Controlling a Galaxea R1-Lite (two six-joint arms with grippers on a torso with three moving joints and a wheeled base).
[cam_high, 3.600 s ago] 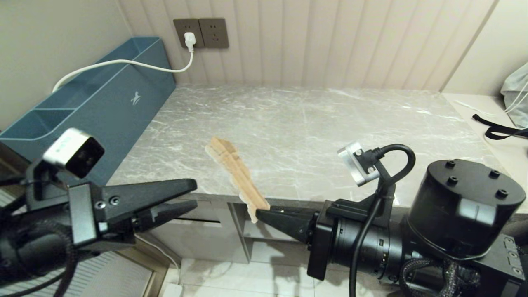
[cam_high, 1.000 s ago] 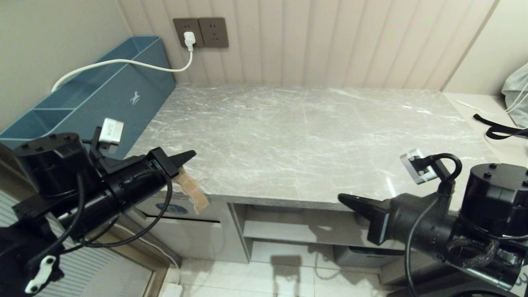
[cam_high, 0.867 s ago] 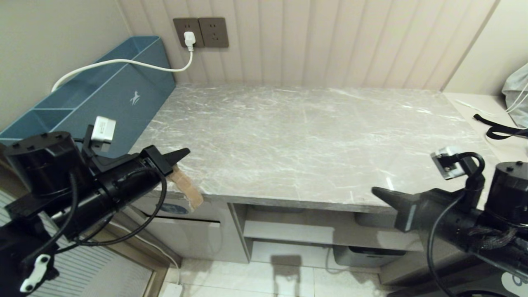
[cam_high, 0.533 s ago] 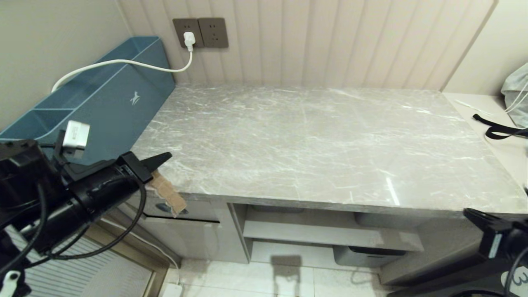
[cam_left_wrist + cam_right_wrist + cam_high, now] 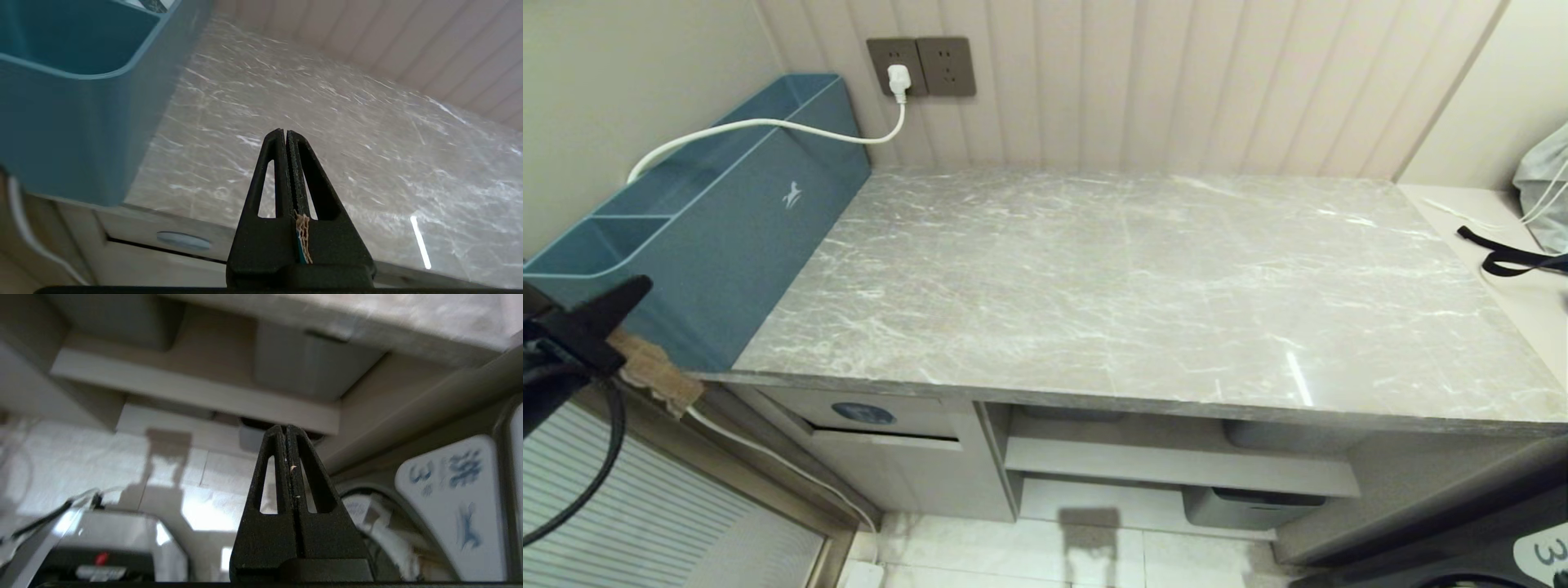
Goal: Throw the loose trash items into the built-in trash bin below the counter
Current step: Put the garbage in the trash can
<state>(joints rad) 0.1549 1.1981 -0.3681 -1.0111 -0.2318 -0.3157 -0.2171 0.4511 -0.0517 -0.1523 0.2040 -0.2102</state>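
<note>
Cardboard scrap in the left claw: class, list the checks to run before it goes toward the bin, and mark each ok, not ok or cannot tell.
1. Scrap clamped in left claw: ok.
2. Counter holds no other trash in view: ok.
3. Bin flap with blue sticker in sight: ok.
4. Flap pushed open: not ok.
5. Scrap at the flap: not ok, it is off to the left by the blue box.
6. Right claw out of the way, low and empty: ok.

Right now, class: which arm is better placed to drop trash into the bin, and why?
Left. The left gripper holds a cardboard scrap beside the bin flap; the right gripper is shut, empty, near counter height.
</note>
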